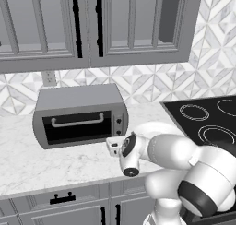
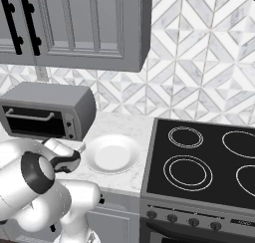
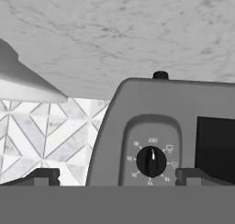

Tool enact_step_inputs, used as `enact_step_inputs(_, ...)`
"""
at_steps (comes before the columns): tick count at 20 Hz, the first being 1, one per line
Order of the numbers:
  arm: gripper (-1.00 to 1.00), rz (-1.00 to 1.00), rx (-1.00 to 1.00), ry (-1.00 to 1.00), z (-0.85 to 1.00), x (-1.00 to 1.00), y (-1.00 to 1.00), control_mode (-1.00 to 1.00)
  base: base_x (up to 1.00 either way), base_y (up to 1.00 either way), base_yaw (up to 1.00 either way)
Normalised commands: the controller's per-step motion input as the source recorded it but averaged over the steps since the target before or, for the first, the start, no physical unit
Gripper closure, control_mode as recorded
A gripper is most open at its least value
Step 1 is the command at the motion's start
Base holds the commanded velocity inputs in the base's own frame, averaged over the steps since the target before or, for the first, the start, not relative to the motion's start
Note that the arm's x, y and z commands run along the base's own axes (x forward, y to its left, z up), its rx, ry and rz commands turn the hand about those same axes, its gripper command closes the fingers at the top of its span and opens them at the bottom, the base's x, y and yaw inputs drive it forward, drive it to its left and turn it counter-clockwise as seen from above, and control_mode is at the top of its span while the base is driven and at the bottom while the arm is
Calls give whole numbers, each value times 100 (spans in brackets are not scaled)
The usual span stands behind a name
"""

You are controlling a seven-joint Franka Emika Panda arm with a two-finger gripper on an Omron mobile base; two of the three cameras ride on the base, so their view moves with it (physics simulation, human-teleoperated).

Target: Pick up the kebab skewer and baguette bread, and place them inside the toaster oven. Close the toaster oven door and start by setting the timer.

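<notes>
The grey toaster oven (image 1: 78,99) stands on the marble counter against the wall, also seen at the left in the right base view (image 2: 74,100). The toaster oven door (image 1: 76,127) is up and shut, with its bar handle (image 1: 77,121) across the dark glass. My gripper (image 3: 118,177) is open just in front of the oven's right-hand control panel (image 1: 119,126). In the rolled-over hand view a black timer dial (image 3: 151,161) sits between my spread fingertips (image 3: 46,175), untouched. In the left base view the gripper (image 1: 113,145) is low by the oven's right corner. The kebab skewer and baguette bread are out of view.
An empty white plate (image 2: 112,154) lies on the counter right of the oven, beside my hand. The black stovetop (image 2: 199,162) fills the right side. Grey upper cabinets (image 1: 92,26) hang above the oven. The counter's front edge (image 1: 55,185) runs just below my arm.
</notes>
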Motion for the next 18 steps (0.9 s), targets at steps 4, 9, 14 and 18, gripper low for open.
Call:
enact_step_inputs(4, -100, 6, 2, -2, 0, 1, 0, -100, 0, 0, 0)
enact_step_inputs(9, -100, 3, 3, -2, 3, 2, 0, -100, 0, 0, 0)
enact_step_inputs(14, -100, 2, 4, -1, 1, 0, 3, -100, 0, 0, 0)
enact_step_inputs(18, -100, 1, 3, -2, 0, 0, 14, -100, 0, 0, 0)
